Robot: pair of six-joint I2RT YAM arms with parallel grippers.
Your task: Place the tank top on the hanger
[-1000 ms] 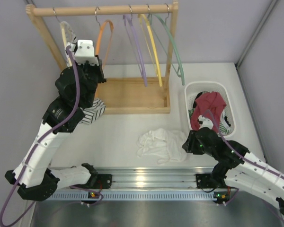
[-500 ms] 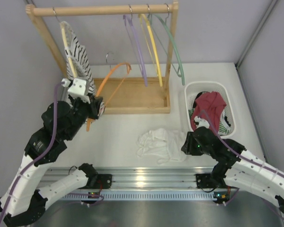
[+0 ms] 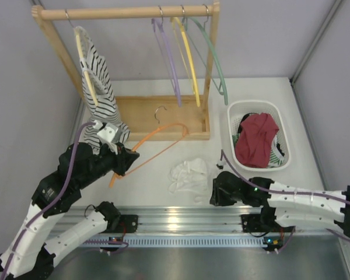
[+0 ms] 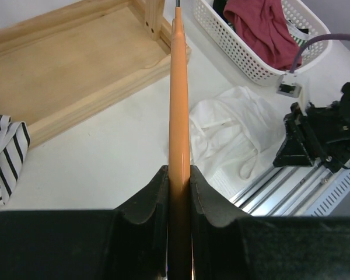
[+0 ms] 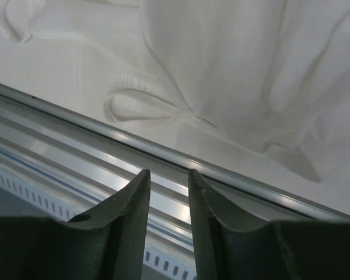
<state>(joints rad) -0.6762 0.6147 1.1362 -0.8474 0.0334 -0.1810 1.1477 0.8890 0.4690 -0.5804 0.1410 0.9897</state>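
Observation:
The white tank top lies crumpled on the table near the front rail; it also shows in the left wrist view and the right wrist view. My left gripper is shut on one arm of the orange hanger and holds it tilted above the table, left of the top, with the hook toward the wooden rack. In the left wrist view the hanger runs straight out from between the fingers of the left gripper. My right gripper is narrowly open and empty, low over the rail at the top's near right edge.
A wooden rack stands at the back with a striped top and purple, yellow and green hangers. A white basket with a dark red garment is at the right. An aluminium rail runs along the near edge.
My left arm has taken the orange hanger off the rack bar and brought it down and forward over the table. My right arm has swung left and low; the tank top is bunched smaller.

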